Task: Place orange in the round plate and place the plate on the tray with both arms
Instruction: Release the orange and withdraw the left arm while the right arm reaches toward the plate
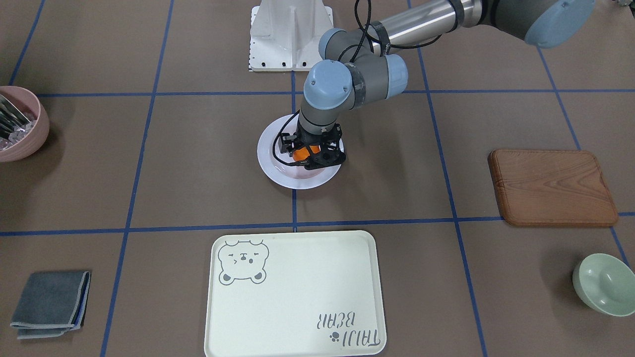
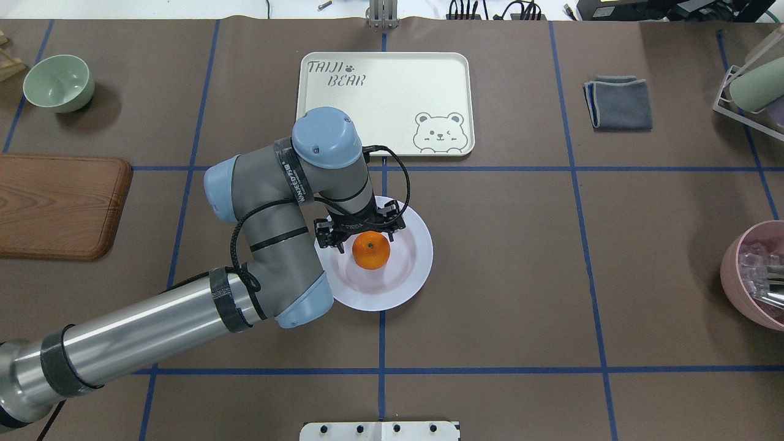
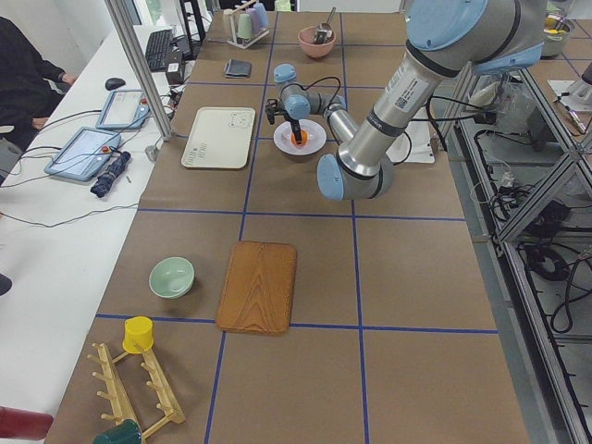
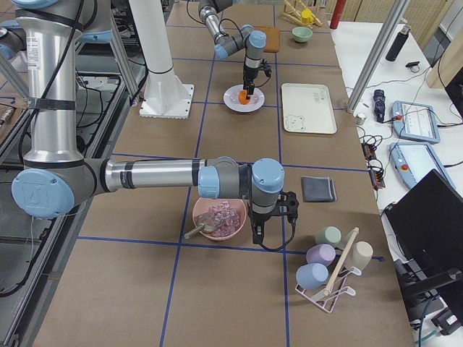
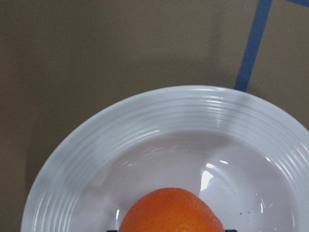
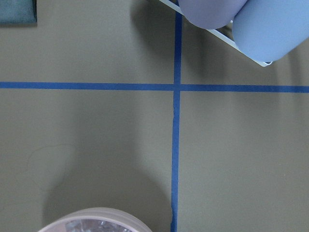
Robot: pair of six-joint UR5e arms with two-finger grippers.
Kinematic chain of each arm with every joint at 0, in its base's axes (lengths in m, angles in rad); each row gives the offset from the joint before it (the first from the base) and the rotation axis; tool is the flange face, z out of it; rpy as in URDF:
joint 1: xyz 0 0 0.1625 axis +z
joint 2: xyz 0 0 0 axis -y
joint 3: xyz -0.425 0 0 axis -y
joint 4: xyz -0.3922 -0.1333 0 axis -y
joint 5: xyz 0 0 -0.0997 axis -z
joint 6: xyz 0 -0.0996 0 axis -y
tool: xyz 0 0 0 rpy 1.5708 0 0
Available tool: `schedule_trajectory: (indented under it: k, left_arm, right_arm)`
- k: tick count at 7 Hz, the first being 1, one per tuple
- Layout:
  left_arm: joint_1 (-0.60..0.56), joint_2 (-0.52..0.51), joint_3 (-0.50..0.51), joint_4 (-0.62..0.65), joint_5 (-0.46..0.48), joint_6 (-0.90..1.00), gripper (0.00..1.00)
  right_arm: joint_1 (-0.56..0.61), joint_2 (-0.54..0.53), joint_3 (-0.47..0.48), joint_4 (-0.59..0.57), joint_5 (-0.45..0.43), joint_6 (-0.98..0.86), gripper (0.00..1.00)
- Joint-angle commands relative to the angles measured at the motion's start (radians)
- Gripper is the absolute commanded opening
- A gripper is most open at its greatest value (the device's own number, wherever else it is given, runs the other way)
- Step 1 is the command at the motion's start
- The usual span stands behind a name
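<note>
The orange point(image 2: 371, 251) sits low over the middle of the round white plate point(image 2: 410, 275) at the table's centre. My left gripper point(image 2: 366, 240) points down over it, its black fingers open on both sides of the fruit. The left wrist view shows the orange point(image 5: 171, 212) at its lower edge above the ridged plate point(image 5: 145, 121). The cream tray point(image 1: 292, 297) with the bear drawing lies beyond the plate, apart from it. My right gripper point(image 4: 269, 230) hangs beside the pink bowl, far from the plate; it is open.
A pink bowl point(image 2: 753, 275) with utensils stands on the robot's right. A wooden board point(image 1: 553, 188) and a pale green bowl point(image 1: 605, 282) lie on its left. A folded grey cloth point(image 1: 49, 302) lies near the tray's side. A cup rack point(image 4: 333, 267) stands beyond the right arm.
</note>
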State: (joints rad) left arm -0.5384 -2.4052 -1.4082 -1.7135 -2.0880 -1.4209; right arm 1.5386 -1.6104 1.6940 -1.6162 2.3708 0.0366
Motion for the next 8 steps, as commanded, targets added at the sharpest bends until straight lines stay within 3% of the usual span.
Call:
schedule_trajectory:
  k: [1,2,4,5,7,8]
  left_arm:
    - [-0.014,0.026,-0.082,0.0,0.011,-0.003,0.98]
    - [-0.076,0.069,-0.16,0.012,0.009,0.005,0.98]
    - [-0.228,0.159,-0.285,0.034,-0.001,0.093,0.98]
    - [-0.271,0.208,-0.294,0.032,0.008,0.188,0.98]
    - [-0.389,0.311,-0.298,0.025,0.008,0.217,0.98]
    - [-0.455,0.368,-0.293,0.019,0.009,0.226,0.98]
  right_arm:
    - [0.0,0.035,0.0,-0.005,0.039,0.009,1.0]
    - [-0.002,0.052,0.007,0.001,0.056,0.056,1.0]
    - [-0.079,0.171,0.026,0.004,0.18,0.26,1.0]
    - [-0.186,0.232,0.068,0.006,0.186,0.372,1.0]
    - [-0.415,0.436,0.075,0.042,0.044,0.733,1.0]
    - [-0.514,0.44,0.063,0.232,-0.041,0.946,1.0]
